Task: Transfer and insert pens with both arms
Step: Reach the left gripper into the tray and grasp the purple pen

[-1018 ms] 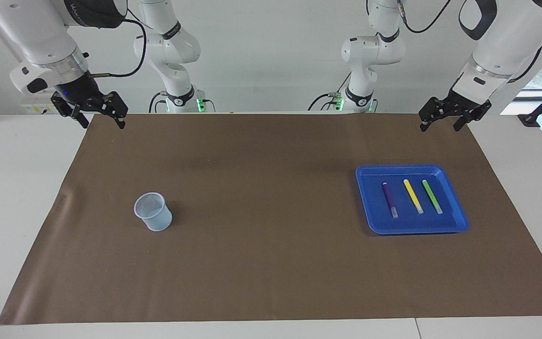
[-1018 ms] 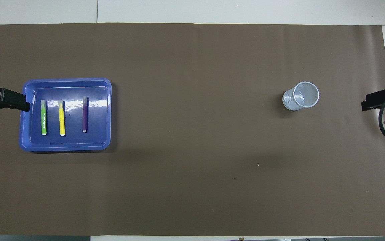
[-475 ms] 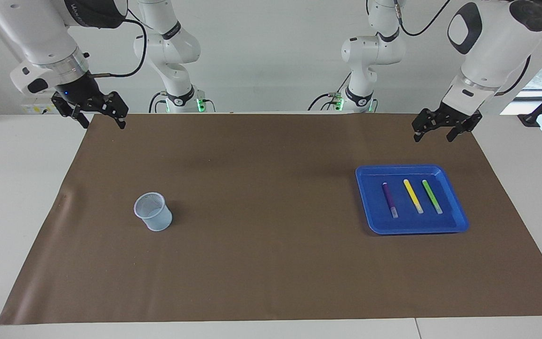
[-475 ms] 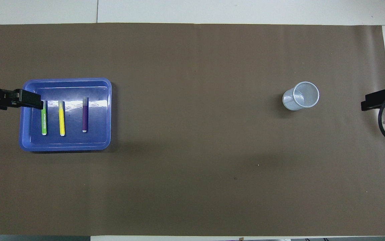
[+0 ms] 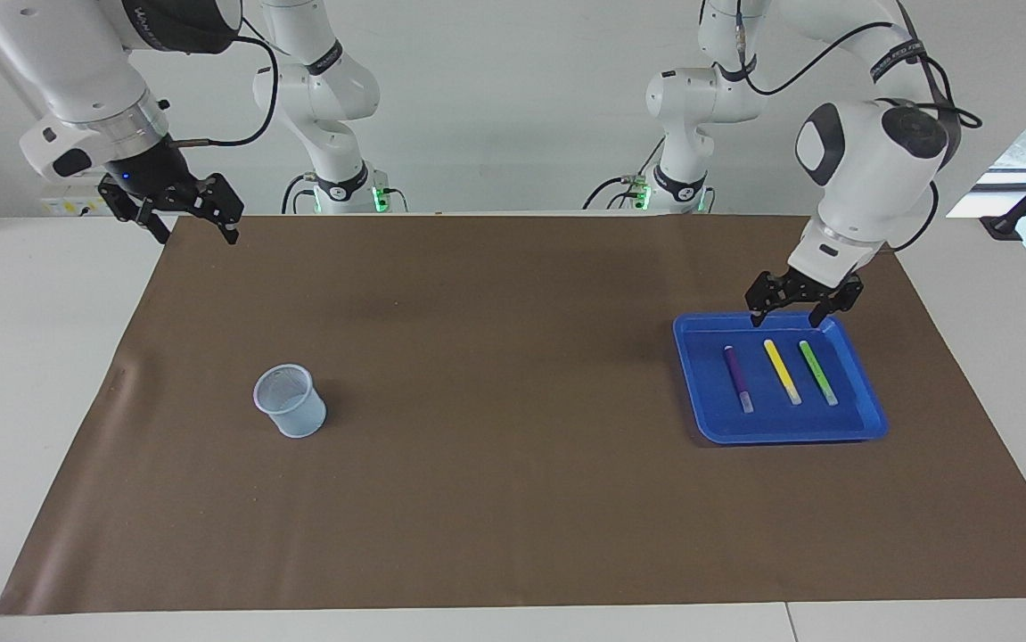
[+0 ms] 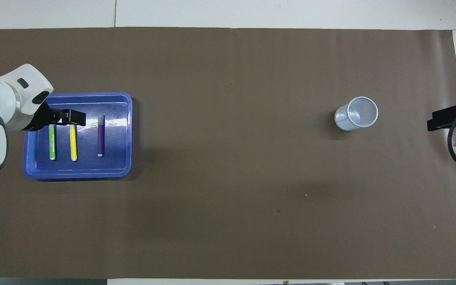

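The left gripper (image 5: 803, 307) hangs well above the inside of a blue tray (image 5: 869, 412), its two black fingers spread apart with nothing between them, the tips still high over the pens. Three pens lie side by side in that tray, apart from each other: a purple pen (image 5: 737, 377), a yellow pen (image 5: 782, 371) and a green pen (image 5: 817, 371), the green one nearest the left arm's end of the table. Each is a short slim stick with a pale whitish tip pointing away from the robots. The tray is shallow glossy plastic with rounded corners and a raised rim.

The right gripper (image 5: 181, 212) waits in the air over the mat's short edge at the right arm's end, fingers apart and empty. A small pale cup (image 5: 291, 400) with a fine mesh wall stands upright toward that end, well apart from the tray.

A smooth brown mat (image 5: 513, 499) covers most of the white table (image 5: 22, 357). A plain white wall stands past the arm bases.
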{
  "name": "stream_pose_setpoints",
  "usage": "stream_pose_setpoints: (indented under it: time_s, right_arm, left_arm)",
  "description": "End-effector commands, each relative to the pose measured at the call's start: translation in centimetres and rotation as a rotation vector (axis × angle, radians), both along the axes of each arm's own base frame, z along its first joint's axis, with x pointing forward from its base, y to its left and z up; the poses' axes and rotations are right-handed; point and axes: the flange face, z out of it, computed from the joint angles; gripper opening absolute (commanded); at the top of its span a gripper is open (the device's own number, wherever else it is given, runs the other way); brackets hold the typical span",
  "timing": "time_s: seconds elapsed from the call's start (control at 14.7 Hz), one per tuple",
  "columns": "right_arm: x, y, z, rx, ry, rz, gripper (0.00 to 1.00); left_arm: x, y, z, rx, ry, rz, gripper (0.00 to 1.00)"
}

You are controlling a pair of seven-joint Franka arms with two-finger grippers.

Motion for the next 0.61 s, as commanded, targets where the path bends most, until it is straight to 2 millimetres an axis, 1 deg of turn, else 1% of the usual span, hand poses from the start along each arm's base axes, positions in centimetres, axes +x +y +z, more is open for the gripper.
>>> stream_pose_setpoints:
  time_s: [0.0,0.07,0.2,0.27,0.41,0.48,0.54]
  right_arm:
    - [0.2,-0.1,0.1,0.010,-0.007,0.022,1.00]
    - [0.2,-0.1,0.1,0.010,-0.007,0.022,1.00]
    - [0.2,-0.1,0.0,0.010,-0.006,0.022,1.00]
    - [0.2,-0.1,0.0,0.010,-0.006,0.022,1.00]
    - [0.1,-0.1,0.0,0.010,-0.006,0.022,1.00]
    - [0.1,-0.1,0.0,0.010,-0.006,0.022,1.00]
    - [0.2,-0.1,0.0,0.010,-0.004,0.022,1.00]
  left_arm:
    - [1.7,-1.5,-4.6,0.016,-0.014,-0.029,1.00]
    - [1.9,-1.6,-6.4,0.016,-0.013,-0.030,1.00]
    - [2.4,-1.7,-8.8,0.016,-0.036,-0.033,1.00]
    - [2.6,-1.6,-9.4,0.015,-0.043,-0.031,1.00]
    - [2.8,-1.3,-11.8,0.027,-0.022,-0.033,1.00]
    - [2.8,-1.2,-12.6,0.031,-0.019,-0.035,1.00]
    - [2.1,-0.8,-13.7,0.033,0.001,-0.031,1.00]
